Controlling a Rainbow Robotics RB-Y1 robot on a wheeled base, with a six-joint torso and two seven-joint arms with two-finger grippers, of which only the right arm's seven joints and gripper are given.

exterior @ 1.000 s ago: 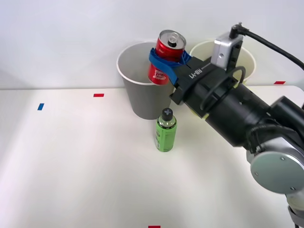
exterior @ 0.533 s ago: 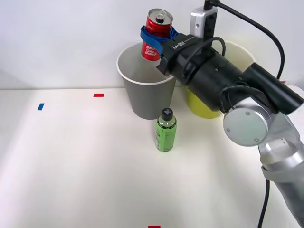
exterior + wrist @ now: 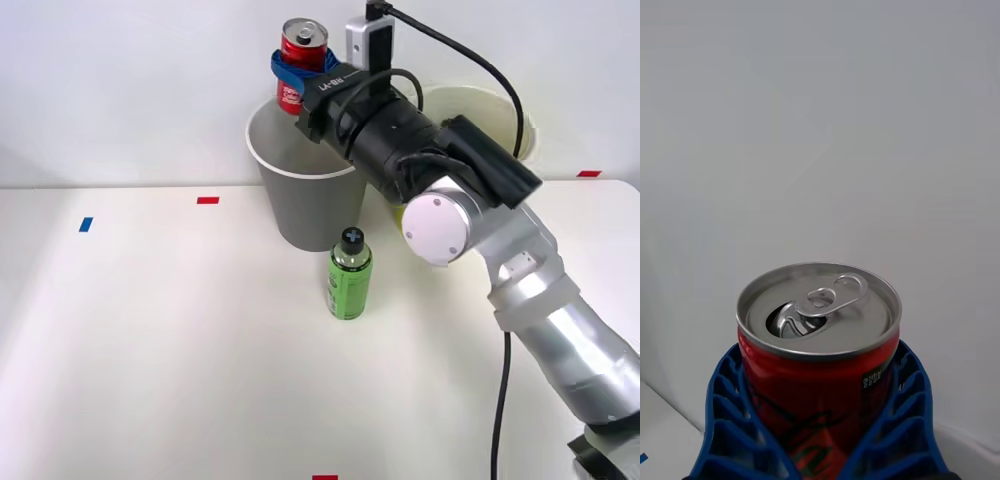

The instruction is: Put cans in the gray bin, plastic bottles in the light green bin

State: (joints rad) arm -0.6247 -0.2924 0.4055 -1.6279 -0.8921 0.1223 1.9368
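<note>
Item: we log the small red drink can (image 3: 300, 60) with open silver top, clamped upright in the right gripper (image 3: 296, 72), carried further leftward to above the tall gray plastic bin's (image 3: 300, 205) back rim, so release looks near; green-labelled black-capped bottle (image 3: 349, 274) waits on the tabletop (image 3: 150, 350).

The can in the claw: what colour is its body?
Red, with a silver top; the can shows best in the right wrist view.
</note>
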